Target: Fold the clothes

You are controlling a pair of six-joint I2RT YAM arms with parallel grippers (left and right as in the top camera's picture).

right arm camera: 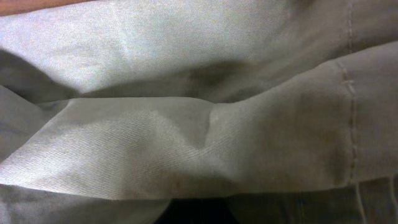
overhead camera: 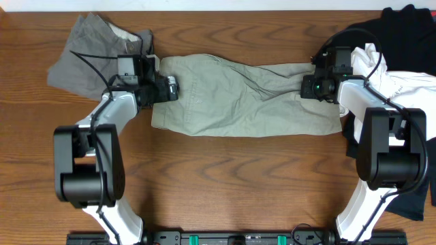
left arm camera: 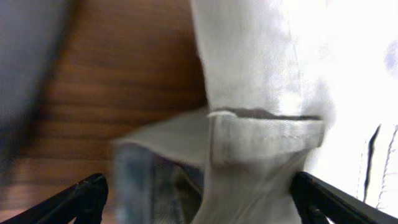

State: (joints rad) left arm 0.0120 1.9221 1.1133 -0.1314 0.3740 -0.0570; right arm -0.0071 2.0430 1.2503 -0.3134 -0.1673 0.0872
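A pair of khaki trousers [overhead camera: 245, 95] lies spread across the middle of the table, waistband to the left. My left gripper [overhead camera: 170, 88] is at the waistband end. In the left wrist view it [left arm camera: 199, 208] is open, with its fingers wide apart on either side of the waistband and a belt loop [left arm camera: 264, 140]. My right gripper [overhead camera: 310, 87] is at the right end of the trousers. In the right wrist view khaki cloth [right arm camera: 186, 124] fills the frame. Only a dark tip [right arm camera: 196, 216] shows at the bottom centre, pinched into a fold.
A crumpled grey garment [overhead camera: 95, 47] lies at the back left, just behind the left arm. A black garment [overhead camera: 402, 27] and a white one [overhead camera: 402, 85] are heaped at the right edge beside the right arm. Bare wooden table [overhead camera: 231, 184] lies in front.
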